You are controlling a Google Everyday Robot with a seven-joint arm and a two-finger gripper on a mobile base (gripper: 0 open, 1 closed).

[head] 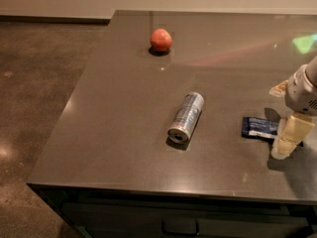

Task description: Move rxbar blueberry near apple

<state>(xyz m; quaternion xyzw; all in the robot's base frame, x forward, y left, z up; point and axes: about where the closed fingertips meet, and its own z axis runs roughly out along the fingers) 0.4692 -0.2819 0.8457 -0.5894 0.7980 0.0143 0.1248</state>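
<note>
The rxbar blueberry (259, 127) is a flat dark blue wrapper with pale print, lying on the right part of the grey table (124, 133). The apple (161, 39) is round and red-orange and sits at the far middle of the table, well apart from the bar. My gripper (283, 114) comes in from the right edge, low over the table at the bar's right end. It is open and holds nothing. One pale finger (289, 135) stands in front of the bar's right half on the near side. The other finger (279, 89) is on the far side.
A silver-blue drink can (186, 116) lies on its side in the middle of the table, left of the bar and between it and the apple. The table's left and front edges drop to a brown floor (39, 93). A drawer handle (179, 228) shows below the front edge.
</note>
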